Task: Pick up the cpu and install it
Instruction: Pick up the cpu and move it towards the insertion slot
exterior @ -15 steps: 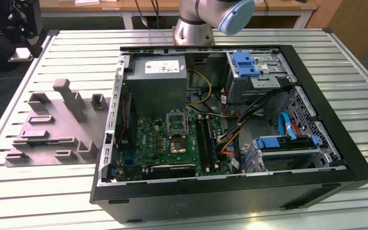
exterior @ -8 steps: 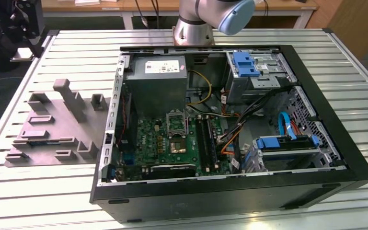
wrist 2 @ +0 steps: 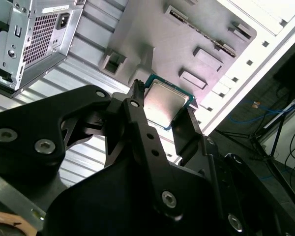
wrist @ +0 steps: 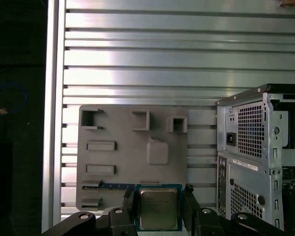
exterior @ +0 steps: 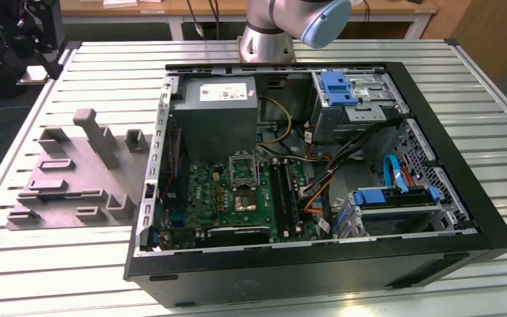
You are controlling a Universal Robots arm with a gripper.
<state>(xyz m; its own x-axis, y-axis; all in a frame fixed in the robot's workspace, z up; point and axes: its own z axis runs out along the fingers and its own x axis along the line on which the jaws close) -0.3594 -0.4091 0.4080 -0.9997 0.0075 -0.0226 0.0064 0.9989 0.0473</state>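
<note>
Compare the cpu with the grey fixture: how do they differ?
The cpu is small and flat with a shiny metal top; the fixture is far larger, matt grey with raised blocks. The cpu is gripped by the end effector; the fixture lies on the table. Both are roughly rectangular.

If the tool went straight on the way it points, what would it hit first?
Probably the grey fixture near its edge, the cpu held in the tool touching first; depth is unclear.

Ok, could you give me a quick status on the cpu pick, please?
Gripper shut on cpu. Cpu held clear above fixture. Case alongside, not touching.
</note>
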